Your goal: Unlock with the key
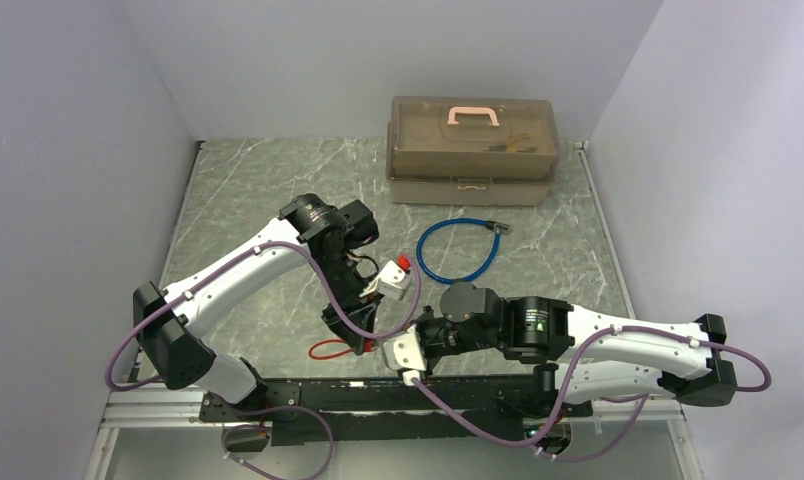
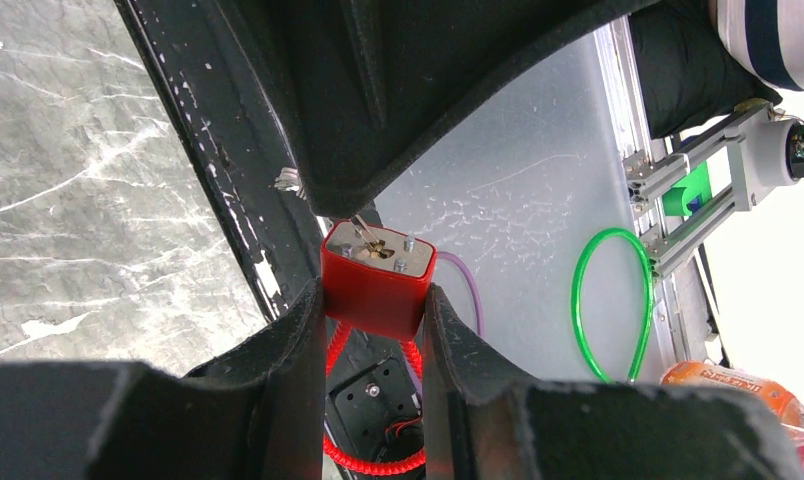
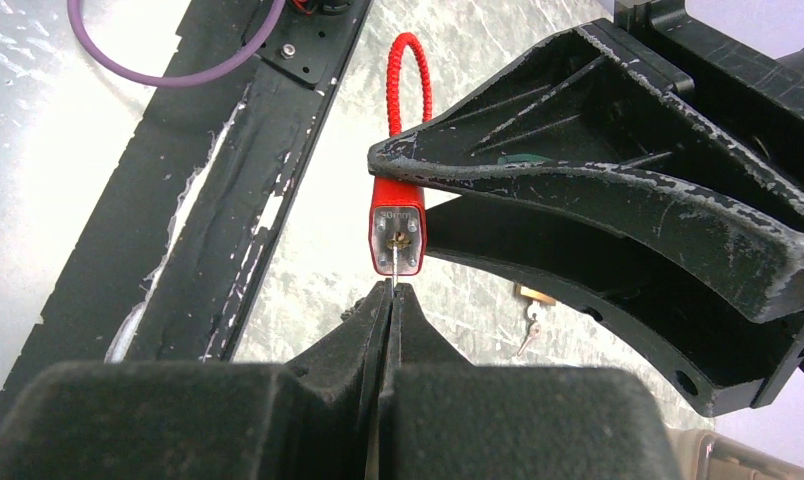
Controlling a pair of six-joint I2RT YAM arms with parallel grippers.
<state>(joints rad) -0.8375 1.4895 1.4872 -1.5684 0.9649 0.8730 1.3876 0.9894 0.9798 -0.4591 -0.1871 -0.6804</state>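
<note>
A red padlock (image 2: 376, 285) with a red coiled cable shackle (image 3: 410, 80) sits clamped between the two fingers of my left gripper (image 2: 375, 312), held above the table's front edge. Its keyhole face points at my right gripper (image 3: 391, 295). That gripper is shut on a thin metal key (image 3: 391, 272), whose blade runs straight into the keyhole of the padlock (image 3: 398, 225). Only the blade shows; the key's head is hidden between the fingers. In the top view the two grippers meet near the red cable loop (image 1: 328, 350).
A tan toolbox (image 1: 472, 150) with a pink handle stands at the back. A blue cable loop (image 1: 460, 250) lies mid-table. A small brass padlock with keys (image 3: 531, 300) rests on the marble. A green loop (image 2: 611, 300) lies beyond the black front rail (image 1: 378, 395).
</note>
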